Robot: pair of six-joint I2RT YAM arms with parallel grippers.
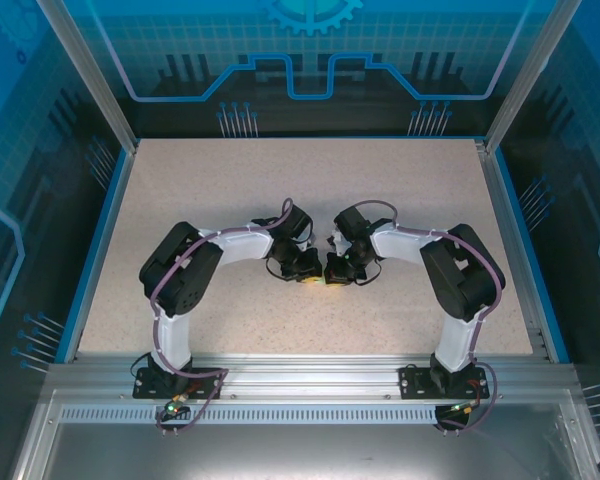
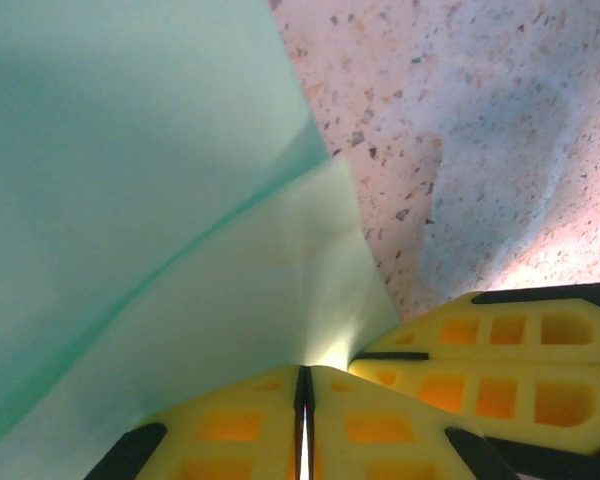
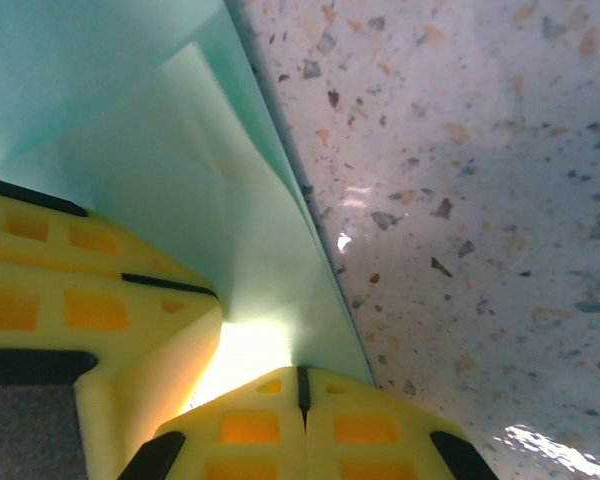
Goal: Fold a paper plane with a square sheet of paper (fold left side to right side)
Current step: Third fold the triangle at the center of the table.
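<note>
Mint-green square sheet of paper sits clamped in my closed left gripper and right gripper, presumably steadying the fold.

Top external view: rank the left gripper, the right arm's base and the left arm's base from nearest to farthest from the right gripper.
From the right gripper:
1. The left gripper, just beside it, mid-table.
2. The right arm's base, near edge, right side.
3. The left arm's base, near edge, left side.
</note>
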